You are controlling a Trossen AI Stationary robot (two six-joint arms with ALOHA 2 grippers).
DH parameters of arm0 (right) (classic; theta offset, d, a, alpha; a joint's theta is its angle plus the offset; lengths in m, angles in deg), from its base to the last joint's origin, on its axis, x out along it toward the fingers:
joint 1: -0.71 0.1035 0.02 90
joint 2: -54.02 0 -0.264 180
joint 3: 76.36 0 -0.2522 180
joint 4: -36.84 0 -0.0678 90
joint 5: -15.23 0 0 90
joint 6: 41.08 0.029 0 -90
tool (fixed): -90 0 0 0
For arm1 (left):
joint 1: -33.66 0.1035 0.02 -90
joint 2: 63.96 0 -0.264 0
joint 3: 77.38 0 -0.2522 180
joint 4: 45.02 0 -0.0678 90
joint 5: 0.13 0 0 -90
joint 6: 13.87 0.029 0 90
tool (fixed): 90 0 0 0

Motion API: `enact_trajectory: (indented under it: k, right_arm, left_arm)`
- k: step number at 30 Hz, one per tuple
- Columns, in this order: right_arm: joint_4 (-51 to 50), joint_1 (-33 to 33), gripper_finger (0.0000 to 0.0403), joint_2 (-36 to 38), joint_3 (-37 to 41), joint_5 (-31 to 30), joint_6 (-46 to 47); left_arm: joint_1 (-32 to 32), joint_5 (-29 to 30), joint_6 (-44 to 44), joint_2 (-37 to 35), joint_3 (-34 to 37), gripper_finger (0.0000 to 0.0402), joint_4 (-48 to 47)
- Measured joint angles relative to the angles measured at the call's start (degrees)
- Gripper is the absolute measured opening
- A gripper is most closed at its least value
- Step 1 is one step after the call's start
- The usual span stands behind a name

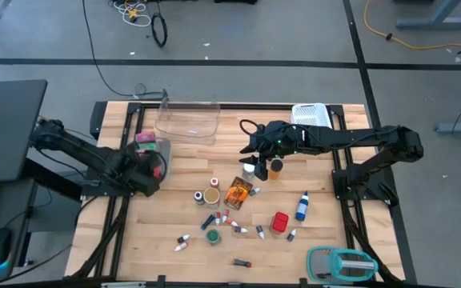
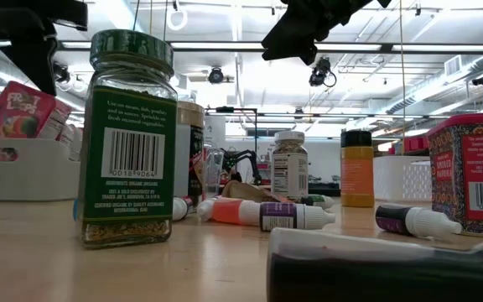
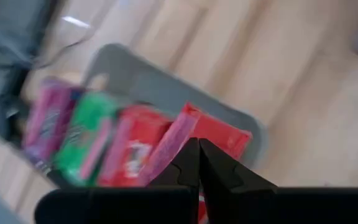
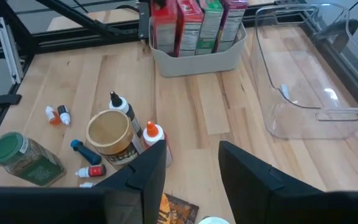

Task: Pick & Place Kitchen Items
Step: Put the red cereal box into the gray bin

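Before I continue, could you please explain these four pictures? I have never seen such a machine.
Two dark robot arms work at a wooden table. One picture looks down from above, one looks level across the table top, and two come from cameras on the wrists. The left gripper, fingers shut and holding nothing, is above the grey bin of red, green and pink boxes. The right gripper is open and empty over the middle. Small jars, such as the green-lidded jar, tiny vials, an orange packet and a blue bottle lie scattered.
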Motion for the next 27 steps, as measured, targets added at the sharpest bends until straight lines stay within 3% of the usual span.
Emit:
enact_trajectory:
  k: [5,12,21,27]
  right_arm:
    - [0.02,-0.02,0.0157,0.00,0.00,0.00,0.00]
    - [0.04,-0.02,0.0157,0.00,0.00,0.00,-0.02]
    - [0.03,-0.01,0.0157,0.00,0.00,0.00,-0.02]
    - [0.02,-0.01,0.0157,0.00,0.00,0.00,-0.03]
  left_arm:
    - [0.02,2.49,-2.81,-0.01,0.39,0.0005,-1.58]
    - [0.00,-0.79,-1.10,-0.01,4.14,0.0006,5.40]
    - [-1.26,-3.79,-6.05,-0.07,5.40,0.0004,3.40]
    - [-1.75,-12.40,-7.48,-0.07,4.80,0.0007,-3.45]
